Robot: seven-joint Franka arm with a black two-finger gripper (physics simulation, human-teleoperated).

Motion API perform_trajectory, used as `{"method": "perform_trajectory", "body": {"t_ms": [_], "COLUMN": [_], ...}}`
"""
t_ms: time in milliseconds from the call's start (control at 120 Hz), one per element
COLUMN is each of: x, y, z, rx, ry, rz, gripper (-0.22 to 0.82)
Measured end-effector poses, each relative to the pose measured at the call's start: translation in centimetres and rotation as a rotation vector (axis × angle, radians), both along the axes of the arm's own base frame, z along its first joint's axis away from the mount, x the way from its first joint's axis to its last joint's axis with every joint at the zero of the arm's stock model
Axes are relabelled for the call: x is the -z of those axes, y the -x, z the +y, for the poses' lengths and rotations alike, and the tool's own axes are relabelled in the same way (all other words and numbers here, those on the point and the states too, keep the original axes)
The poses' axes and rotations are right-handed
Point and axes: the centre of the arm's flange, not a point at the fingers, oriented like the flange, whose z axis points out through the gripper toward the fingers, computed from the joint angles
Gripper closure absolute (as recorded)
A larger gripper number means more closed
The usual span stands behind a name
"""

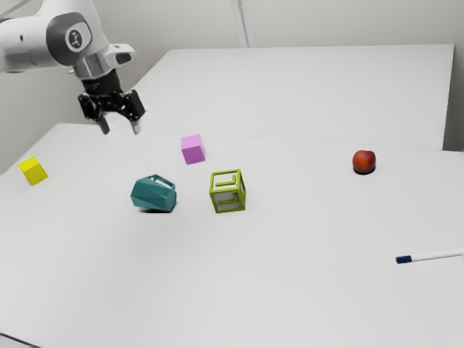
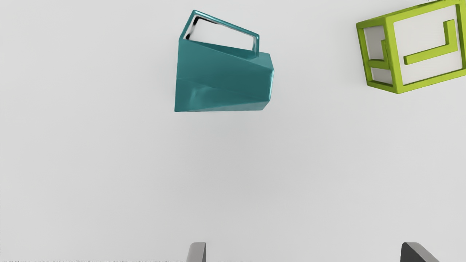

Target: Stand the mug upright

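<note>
Nearest the wrist camera, a black two-finger gripper [image 2: 304, 251] hangs open, empty, presumably to fit around the teal faceted mug [image 2: 224, 78] lying sideways on the white table [image 1: 290, 290] near a green-framed block [image 2: 392, 54], flat facets [image 2: 218, 96] likely stopping the mug rolling.

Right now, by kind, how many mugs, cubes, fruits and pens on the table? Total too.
Mug: 1
Cubes: 3 (yellow cube, pink cube, green cube)
Fruit: 1
Pen: 1
Total: 6
</note>
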Motion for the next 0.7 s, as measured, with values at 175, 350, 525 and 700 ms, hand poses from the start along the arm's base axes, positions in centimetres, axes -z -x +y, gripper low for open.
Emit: {"method": "perform_trajectory", "body": {"t_ms": [175,350,525,700], "x": [1.7,4.1,7.5,11.4], "y": [-0.8,-1.1,-1.1,-1.7], "z": [4.1,9.5,14.1,16.9], "rx": [-0.033,-0.057,-0.05,-0.006], "ry": [0.055,0.132,0.225,0.31], "rz": [0.015,0.033,0.043,0.045], "gripper": [0.02,0.03,0.03,0.03]}}
